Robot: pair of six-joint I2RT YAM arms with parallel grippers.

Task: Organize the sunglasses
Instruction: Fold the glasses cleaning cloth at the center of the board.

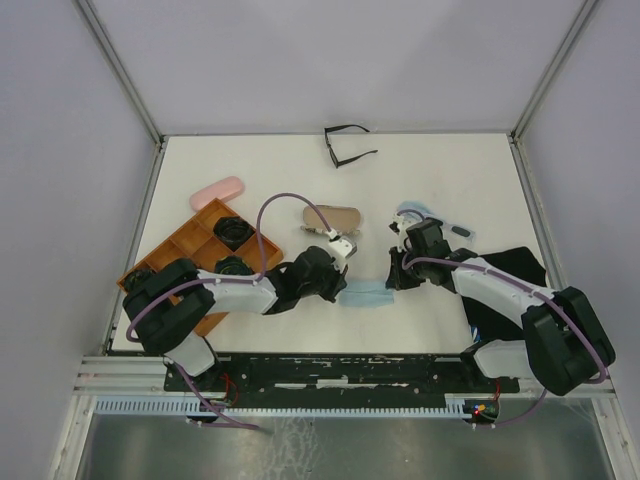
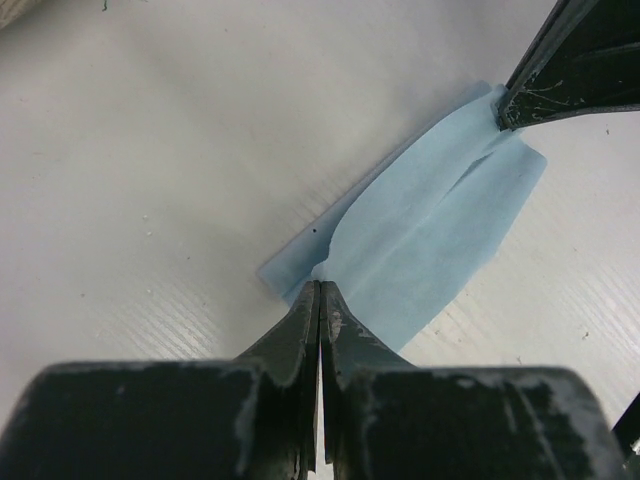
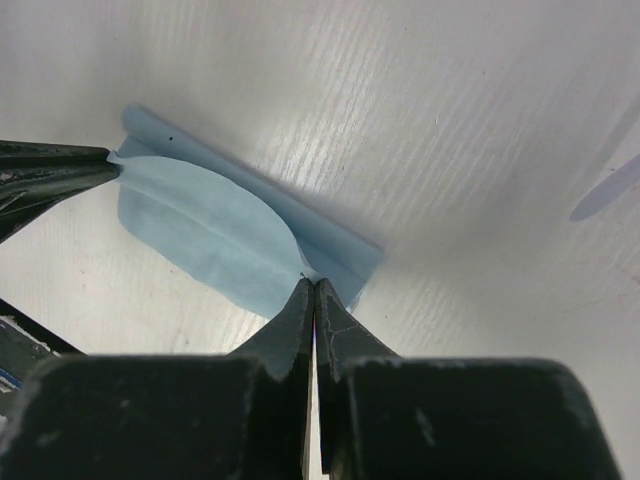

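- Left gripper (image 2: pixel 320 292): jaws pressed together, pinching one short end of the thin light-blue fabric cloth (image 2: pixel 430 225) right at its edge.
- Right gripper (image 3: pixel 313 290): jaws closed too, nipping the opposite end. The cloth spans between the two pincers, creased lengthwise, low over the white table (image 1: pixel 450 170).
- We read this step as folding or laying out the cloth, a side job to the glasses.
- To do it well, we move both arms in sync and keep the tension even. Both bites are shallow, so a jerk could pull an edge free.
- We lower it until it lies flat before either side lets go, and release one end at a time.
- Farther left, the orange compartmented plastic tray (image 1: pixel 180 243) holds dark-lensed black sunglasses (image 1: pixel 232 231) in one cell and a second dark pair (image 1: pixel 232 265) in the next cell. The left arm hides part of the tray.
- Beyond that lie the oblong tan case (image 1: pixel 332 216) mid-table and the oblong pink case (image 1: pixel 217 192) just past the tray.
- At the far edge, the thin black-framed glasses (image 1: pixel 348 146) lie with their arms unfolded, well apart from the tray and not sorted yet.
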